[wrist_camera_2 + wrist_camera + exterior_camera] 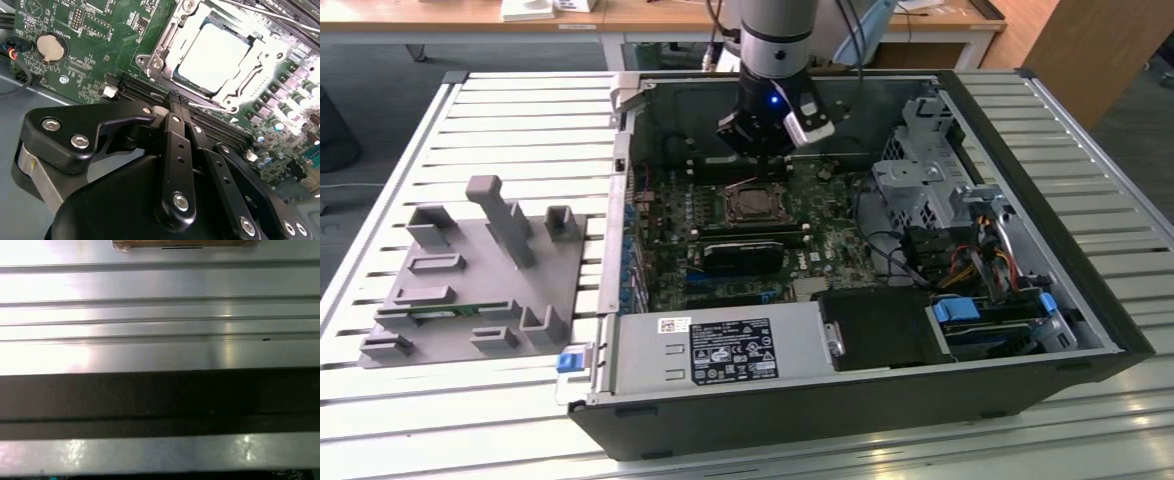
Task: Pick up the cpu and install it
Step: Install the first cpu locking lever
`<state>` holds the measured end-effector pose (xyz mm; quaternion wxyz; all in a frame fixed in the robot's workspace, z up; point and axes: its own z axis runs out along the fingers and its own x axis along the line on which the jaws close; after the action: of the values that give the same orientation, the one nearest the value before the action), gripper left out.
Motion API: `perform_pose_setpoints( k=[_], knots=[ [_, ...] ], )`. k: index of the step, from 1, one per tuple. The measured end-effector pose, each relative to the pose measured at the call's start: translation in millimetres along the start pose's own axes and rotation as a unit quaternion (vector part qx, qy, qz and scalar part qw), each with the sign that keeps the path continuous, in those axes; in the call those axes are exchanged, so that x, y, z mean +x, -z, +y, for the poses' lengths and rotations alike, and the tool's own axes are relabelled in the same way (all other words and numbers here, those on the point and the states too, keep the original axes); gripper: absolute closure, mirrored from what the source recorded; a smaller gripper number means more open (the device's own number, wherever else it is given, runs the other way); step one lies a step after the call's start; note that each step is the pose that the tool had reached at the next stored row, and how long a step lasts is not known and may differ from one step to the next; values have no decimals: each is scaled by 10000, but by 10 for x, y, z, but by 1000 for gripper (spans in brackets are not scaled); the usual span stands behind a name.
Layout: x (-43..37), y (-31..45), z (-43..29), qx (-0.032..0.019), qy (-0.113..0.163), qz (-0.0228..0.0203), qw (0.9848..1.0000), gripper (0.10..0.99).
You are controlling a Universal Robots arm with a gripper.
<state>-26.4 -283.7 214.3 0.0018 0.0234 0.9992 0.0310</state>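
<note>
A robotics laboratory or test workshop. An open desktop computer case (854, 300) lies on its side on a tabletop (520, 110) of ribbed aluminium profile slats, its motherboard (761, 230) exposed beneath an industrial robot arm (777, 40). A grey moulded parts fixture (467, 280) with upright posts stands near the tabletop edge at the exterior view's left. Beyond the far edge, wooden desks (654, 15) on white legs stand on grey carpet (374, 90).

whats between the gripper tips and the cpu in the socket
In the second wrist view, black memory slots and the socket's metal frame lie between the gripper and the cpu.
</note>
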Motion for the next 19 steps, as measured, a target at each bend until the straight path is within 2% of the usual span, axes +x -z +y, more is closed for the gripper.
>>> perform_pose_setpoints(
  k=[5, 6, 13, 16, 19],
  knots=[
    [-19, -88, -5, 0, 0, 0, 10000, 980],
    [-28, -125, -7, 0, 0, 0, 10000, 980],
    [-35, -139, -6, 11, 1, -2, 10000, 980],
    [-34, -138, -6, 81, 1, -4, 10000, 980],
    [-34, -138, -5, 128, 1, -6, 9999, 980]
  ],
)
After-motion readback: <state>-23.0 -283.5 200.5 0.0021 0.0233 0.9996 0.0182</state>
